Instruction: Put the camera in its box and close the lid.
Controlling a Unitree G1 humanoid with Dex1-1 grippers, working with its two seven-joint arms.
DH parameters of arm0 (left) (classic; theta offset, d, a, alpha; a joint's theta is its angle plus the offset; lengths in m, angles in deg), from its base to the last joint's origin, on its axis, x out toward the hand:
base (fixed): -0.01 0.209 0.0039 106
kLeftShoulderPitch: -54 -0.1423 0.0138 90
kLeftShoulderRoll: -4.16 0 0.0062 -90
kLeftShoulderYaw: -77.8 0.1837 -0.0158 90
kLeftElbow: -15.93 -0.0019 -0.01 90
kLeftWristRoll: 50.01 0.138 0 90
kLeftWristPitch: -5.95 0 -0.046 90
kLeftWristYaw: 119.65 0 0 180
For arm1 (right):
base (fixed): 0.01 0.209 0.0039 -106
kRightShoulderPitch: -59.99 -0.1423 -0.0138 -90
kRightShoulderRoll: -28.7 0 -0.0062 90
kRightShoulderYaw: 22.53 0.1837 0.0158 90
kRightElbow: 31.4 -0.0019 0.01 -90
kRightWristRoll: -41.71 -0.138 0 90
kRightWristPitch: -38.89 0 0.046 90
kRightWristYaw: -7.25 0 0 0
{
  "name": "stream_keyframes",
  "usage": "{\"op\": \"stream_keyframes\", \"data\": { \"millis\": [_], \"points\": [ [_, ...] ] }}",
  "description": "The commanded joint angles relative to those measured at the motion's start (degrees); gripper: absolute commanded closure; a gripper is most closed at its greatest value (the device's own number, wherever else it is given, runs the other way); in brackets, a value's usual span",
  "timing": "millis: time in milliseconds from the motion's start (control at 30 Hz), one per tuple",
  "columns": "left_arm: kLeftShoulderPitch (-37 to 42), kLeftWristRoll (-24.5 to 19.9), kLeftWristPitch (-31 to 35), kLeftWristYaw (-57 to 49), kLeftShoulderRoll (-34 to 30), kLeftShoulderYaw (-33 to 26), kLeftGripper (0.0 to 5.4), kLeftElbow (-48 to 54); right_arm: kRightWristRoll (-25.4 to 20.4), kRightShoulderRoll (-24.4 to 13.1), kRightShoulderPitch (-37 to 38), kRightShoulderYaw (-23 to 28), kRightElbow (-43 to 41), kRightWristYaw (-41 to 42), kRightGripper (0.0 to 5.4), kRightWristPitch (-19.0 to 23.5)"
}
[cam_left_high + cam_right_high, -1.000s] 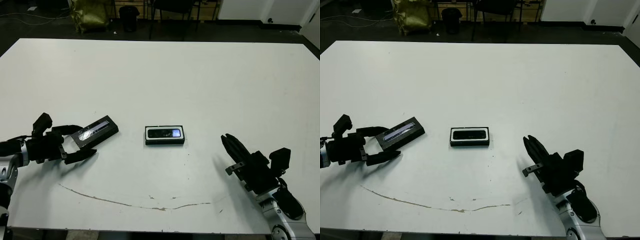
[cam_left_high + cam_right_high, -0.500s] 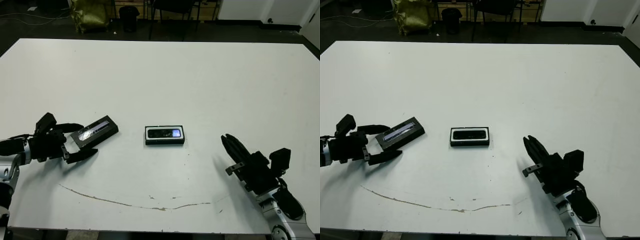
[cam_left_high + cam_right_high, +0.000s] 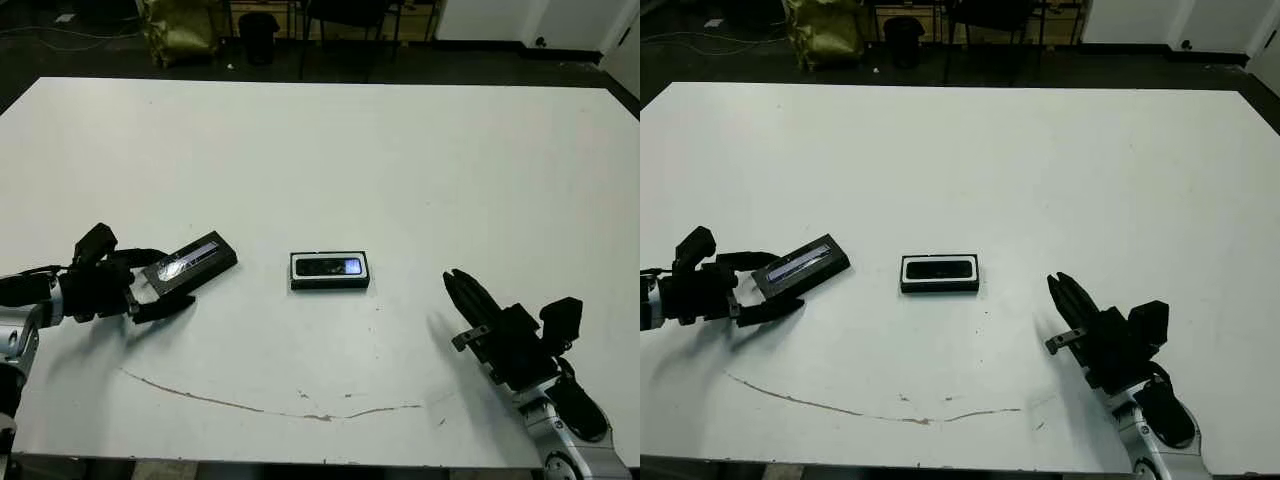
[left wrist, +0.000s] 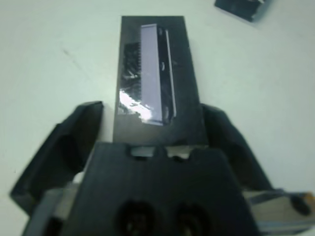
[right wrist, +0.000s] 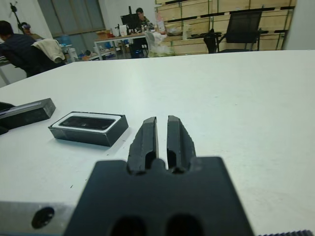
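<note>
The lid [image 3: 188, 264] lies between the spread fingers of the left end effector [image 3: 150, 287]. The camera [image 3: 332, 266] rests inside the box [image 3: 330, 270], mid-bench. The right end effector [image 3: 462, 296] is closed, empty.

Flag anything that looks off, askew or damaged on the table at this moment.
The lid lies at an angle to the box, between the left hand's fingers. The camera sits squarely in the box. A long brownish scuff line crosses the table near its front edge. Nothing spilled or broken.
</note>
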Motion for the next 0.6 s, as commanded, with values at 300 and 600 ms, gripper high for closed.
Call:
{"op": "stream_keyframes", "data": {
  "millis": [300,600],
  "points": [
    [-3.5,1.07,7.74,-0.23,-3.71,1.67,2.87,7.28,-0.15,-0.08,0.07,0.7,1.91,0.83,5.4,-0.09],
    [-1.77,-2.19,10.46,2.71,-4.71,0.71,2.87,10.91,0.17,-0.04,-0.12,0.61,2.48,1.49,5.4,-0.72]
  ]
}}
